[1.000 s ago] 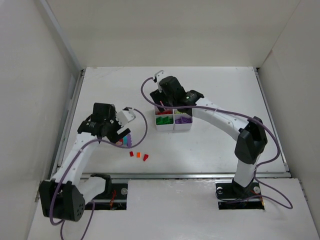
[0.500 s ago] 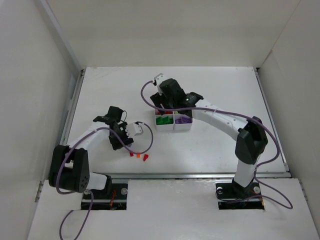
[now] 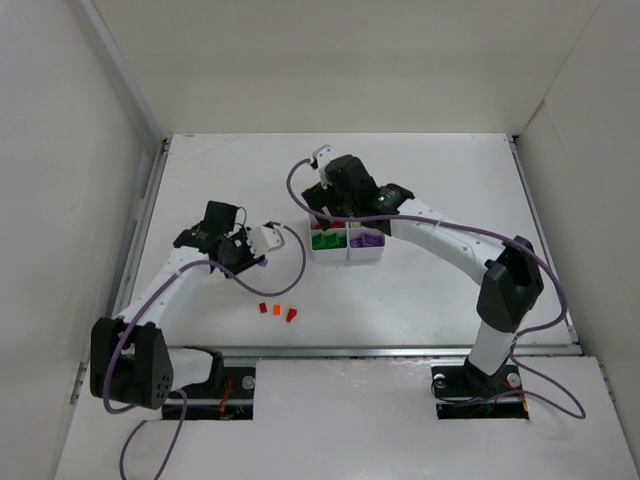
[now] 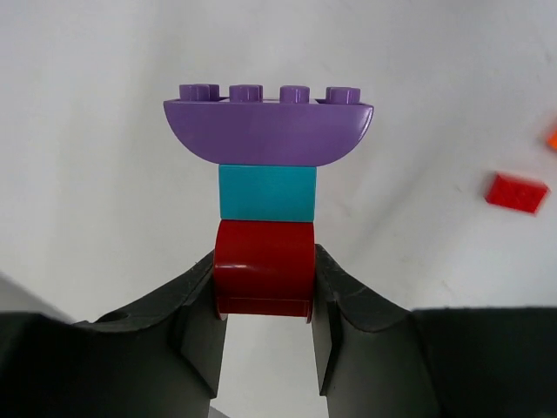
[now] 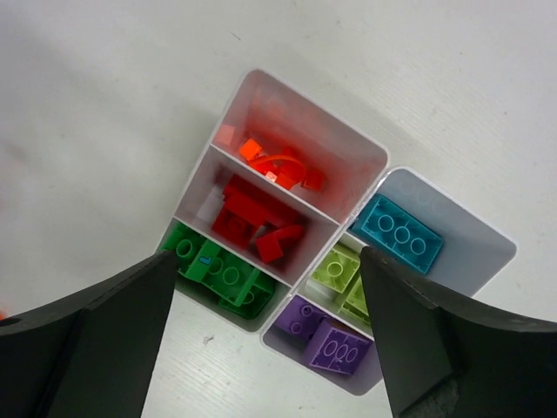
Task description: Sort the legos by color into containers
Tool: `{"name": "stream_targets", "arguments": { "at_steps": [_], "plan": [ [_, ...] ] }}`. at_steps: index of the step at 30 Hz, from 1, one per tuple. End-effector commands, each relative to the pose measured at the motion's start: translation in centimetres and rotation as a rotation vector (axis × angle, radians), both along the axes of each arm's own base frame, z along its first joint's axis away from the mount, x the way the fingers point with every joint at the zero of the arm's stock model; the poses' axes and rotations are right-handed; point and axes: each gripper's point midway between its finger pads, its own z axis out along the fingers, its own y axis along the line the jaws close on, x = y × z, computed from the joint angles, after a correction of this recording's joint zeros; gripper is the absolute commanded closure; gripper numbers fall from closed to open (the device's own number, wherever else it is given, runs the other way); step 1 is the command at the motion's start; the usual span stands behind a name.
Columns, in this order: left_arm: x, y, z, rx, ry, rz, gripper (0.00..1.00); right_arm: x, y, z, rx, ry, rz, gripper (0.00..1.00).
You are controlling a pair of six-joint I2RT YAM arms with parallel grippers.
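My left gripper (image 4: 264,280) (image 3: 244,254) is shut on a dark red brick (image 4: 264,266), the near end of a joined stack. A cyan brick (image 4: 266,192) and a curved purple brick (image 4: 268,131) stick out beyond it. Three loose legos lie on the table: a red one (image 3: 263,308) (image 4: 517,192), an orange one (image 3: 277,311) and another red one (image 3: 291,315). My right gripper (image 5: 265,335) (image 3: 335,203) hangs open over the white six-part tray (image 5: 461,235) (image 3: 347,255). The tray holds orange (image 5: 278,161), red (image 5: 252,222), green (image 5: 218,274), cyan (image 5: 396,231), yellow-green (image 5: 344,279) and purple (image 5: 331,344) legos, each colour in its own compartment.
White walls close in the table on the left, back and right. A metal rail (image 3: 360,351) runs along the near edge. Purple cables (image 3: 295,262) loop from both arms, one close to the left gripper.
The left gripper has shut on the red end of the stack, and its wrist has turned and shifted slightly toward the middle of the table. The right jaws have spread a little wider above the tray.
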Motion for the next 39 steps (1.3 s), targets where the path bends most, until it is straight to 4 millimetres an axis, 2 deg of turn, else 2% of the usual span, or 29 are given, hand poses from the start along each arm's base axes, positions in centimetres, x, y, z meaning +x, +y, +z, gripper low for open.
{"name": "stream_targets", "arguments": {
  "at_steps": [1, 2, 3, 5, 6, 7, 8, 9, 10, 11, 12, 13, 14, 16, 17, 22, 24, 28, 29, 31, 32, 35, 36, 39],
  "plan": [
    [4.8, -2.2, 8.6, -0.169, -0.308, 0.040, 1.00, 1.2, -0.5, 8.6, 0.214, -0.110, -0.003, 0.08],
    [5.4, -2.7, 10.2, -0.205, -0.366, 0.032, 1.00, 0.8, 0.0, 9.6, 0.277, -0.094, 0.056, 0.07],
    [6.2, -3.2, 12.8, -0.248, -0.469, 0.022, 1.00, 1.5, -1.2, 11.3, 0.349, -0.110, 0.072, 0.05],
    [6.4, -4.5, 15.5, -0.321, -0.558, -0.035, 1.00, 0.8, -0.8, 13.1, 0.479, -0.096, 0.206, 0.01],
    [6.6, -5.0, 16.8, -0.347, -0.603, -0.057, 1.00, -0.3, -0.1, 15.3, 0.590, -0.107, 0.382, 0.01],
    [6.6, -5.4, 17.9, -0.378, -0.638, -0.070, 1.00, -1.2, 0.4, 14.9, 0.624, -0.083, 0.459, 0.01],
    [6.8, -6.3, 19.4, -0.427, -0.684, -0.105, 1.00, -2.2, 0.9, 15.5, 0.650, -0.075, 0.523, 0.01],
    [6.8, -6.7, 19.9, -0.443, -0.699, -0.124, 1.00, -3.2, 1.6, 15.5, 0.667, -0.042, 0.602, 0.01],
    [6.7, -7.3, 20.2, -0.458, -0.706, -0.149, 1.00, -3.7, 2.4, 16.2, 0.673, -0.045, 0.656, 0.01],
    [6.7, -7.6, 21.1, -0.475, -0.721, -0.154, 1.00, -3.6, 3.0, 15.3, 0.678, -0.010, 0.690, 0.01],
    [6.8, -8.5, 20.9, -0.484, -0.714, -0.176, 1.00, -4.1, 3.8, 15.4, 0.691, 0.014, 0.725, 0.01],
    [6.9, -8.9, 21.6, -0.497, -0.720, -0.180, 1.00, -4.9, 4.6, 15.6, 0.705, 0.038, 0.769, 0.01],
    [7.2, -8.7, 21.3, -0.486, -0.714, -0.167, 1.00, -4.2, 5.0, 15.9, 0.711, 0.038, 0.768, 0.01],
    [7.6, -9.3, 22.0, -0.497, -0.733, -0.159, 1.00, -3.8, 5.8, 16.1, 0.724, 0.049, 0.739, 0.01],
    [7.9, -9.4, 22.4, -0.500, -0.745, -0.161, 1.00, -4.0, 6.4, 16.9, 0.734, 0.037, 0.755, 0.00],
    [8.9, -9.9, 23.1, -0.520, -0.774, -0.154, 1.00, -1.8, 7.6, 16.2, 0.755, 0.069, 0.668, 0.00],
    [8.8, -10.3, 23.3, -0.535, -0.774, -0.156, 1.00, -2.3, 8.3, 15.7, 0.763, 0.103, 0.696, 0.00],
    [8.6, -10.6, 23.3, -0.539, -0.771, -0.165, 1.00, -1.8, 8.8, 15.4, 0.769, 0.117, 0.700, 0.00],
    [8.6, -10.6, 23.3, -0.539, -0.771, -0.165, 1.00, -1.8, 9.0, 14.8, 0.767, 0.134, 0.706, 0.00],
    [8.7, -10.7, 23.5, -0.541, -0.780, -0.166, 1.00, -1.9, 9.3, 15.6, 0.775, 0.127, 0.741, 0.01],
    [8.7, -10.7, 23.5, -0.541, -0.780, -0.166, 1.00, -1.7, 9.6, 14.8, 0.779, 0.155, 0.744, 0.01],
    [8.7, -10.7, 23.5, -0.541, -0.780, -0.166, 1.00, -2.0, 10.2, 14.8, 0.790, 0.182, 0.799, 0.14],
    [8.7, -10.7, 23.5, -0.541, -0.780, -0.166, 1.00, -1.7, 10.4, 14.2, 0.788, 0.193, 0.794, 0.23],
    [8.6, -10.6, 23.3, -0.539, -0.770, -0.165, 1.00, -1.7, 10.4, 14.2, 0.788, 0.193, 0.794, 0.38]
  ]
}}
